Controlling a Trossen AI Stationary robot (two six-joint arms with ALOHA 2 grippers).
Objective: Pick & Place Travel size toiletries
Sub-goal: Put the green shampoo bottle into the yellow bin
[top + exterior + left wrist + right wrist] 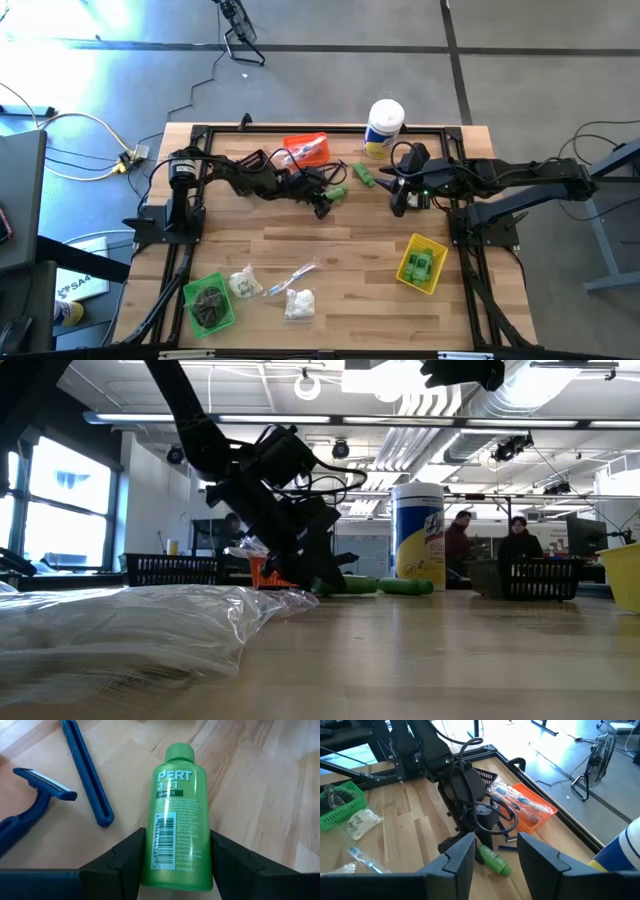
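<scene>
A bright green mini bottle [177,815] lies on its side on the wood near the table's middle [336,192], and my left gripper [177,852] is shut on it. In the right wrist view the left arm's gripper [479,832] points down at that bottle [494,860]. A second green bottle [363,174] lies farther back, toward the canister. My right gripper [492,865] is open and touches nothing; it hovers right of both bottles [400,197]. Two bags of white puffs [298,303] and a clear-wrapped toothbrush [290,279] lie near the front. My left gripper pinches the green bottle between its two fingers [131,856], on the sides of the lower body near the base [175,870]. The fingers come from above, slanting, and lie along its sides. The bottle rests on its side on the table, cap [180,752] pointing away from the gripper.
Blue razors [85,775] lie beside the held bottle. An orange bin [305,150] with packets and a tall white canister [385,125] stand at the far edge. A yellow bin [422,262] holding green bottles sits front right, and a green bin [210,301] front left.
</scene>
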